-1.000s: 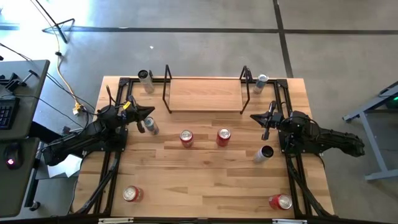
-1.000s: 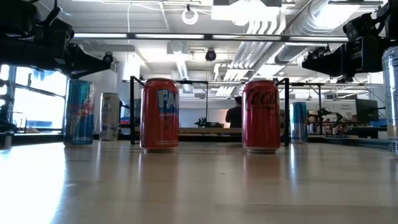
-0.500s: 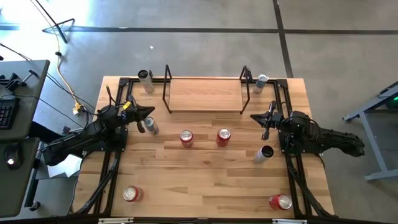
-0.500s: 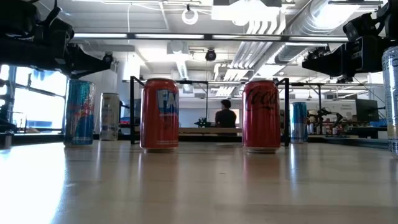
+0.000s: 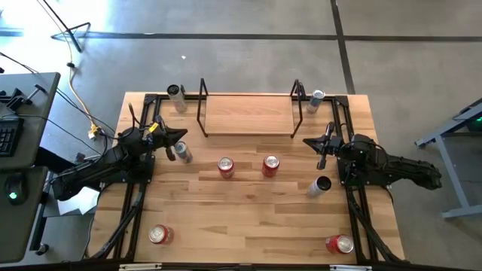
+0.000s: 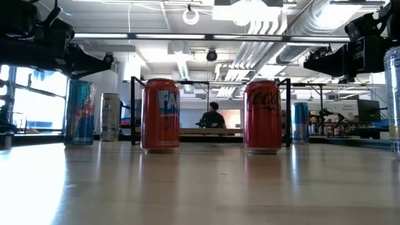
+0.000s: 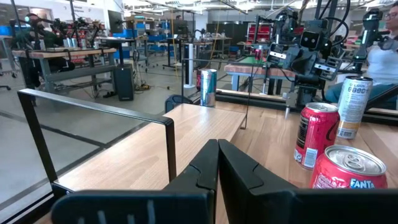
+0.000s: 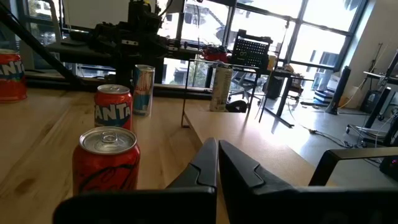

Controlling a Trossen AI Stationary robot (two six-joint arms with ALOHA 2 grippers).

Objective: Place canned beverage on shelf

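Nothing on the table has moved since a second ago. Left gripper [image 5: 181, 135] and right gripper [image 5: 306, 141] hover with fingers pressed together, holding nothing. Between them stand two red cans [image 5: 226, 166] [image 5: 270, 165], just in front of the bare shelf [image 5: 248, 114] at the table's far edge. Only the person [image 6: 213, 117] in the room behind has shifted leftward.

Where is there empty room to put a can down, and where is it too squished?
The shelf top is bare between its black end frames. There's also open table between the two red cans in the middle and the front-corner cans. It's crowded by the left gripper, where a silver can stands close, and by the right gripper, near another can.
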